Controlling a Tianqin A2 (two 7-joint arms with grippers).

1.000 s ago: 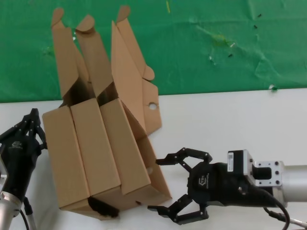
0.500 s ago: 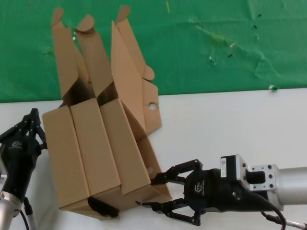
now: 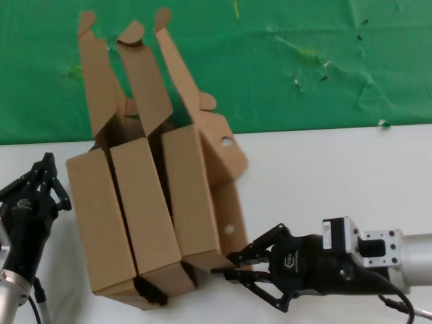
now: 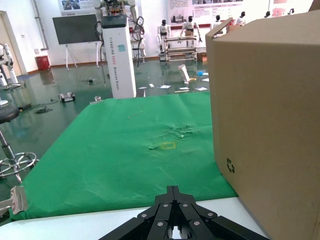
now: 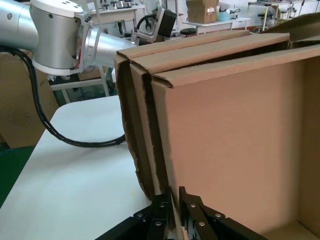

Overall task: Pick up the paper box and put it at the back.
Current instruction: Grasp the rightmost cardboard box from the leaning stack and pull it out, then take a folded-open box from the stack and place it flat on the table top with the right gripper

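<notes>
The paper box (image 3: 192,196) is the rightmost of three brown boxes, with its lid flap standing open toward the green cloth at the back (image 3: 304,67) and round holes in its side wall. My right gripper (image 3: 229,265) is shut on the thin wall at its near end. The right wrist view shows the jaws (image 5: 176,192) pinching that wall, with the box's open inside (image 5: 235,140) beside them. My left gripper (image 3: 46,162) is shut and empty, parked just left of the boxes. It also shows in the left wrist view (image 4: 173,190).
Two paired brown boxes (image 3: 115,216) with a black smudge (image 3: 152,291) at their seam end lie against the paper box's left side, flaps raised. One fills the left wrist view's side (image 4: 265,125). White tabletop (image 3: 324,175) stretches to the right of the boxes.
My right gripper stayed at the paper box's near end and closed on its wall. The boxes have swung and shifted a little to the right and back. The left arm has not moved.
</notes>
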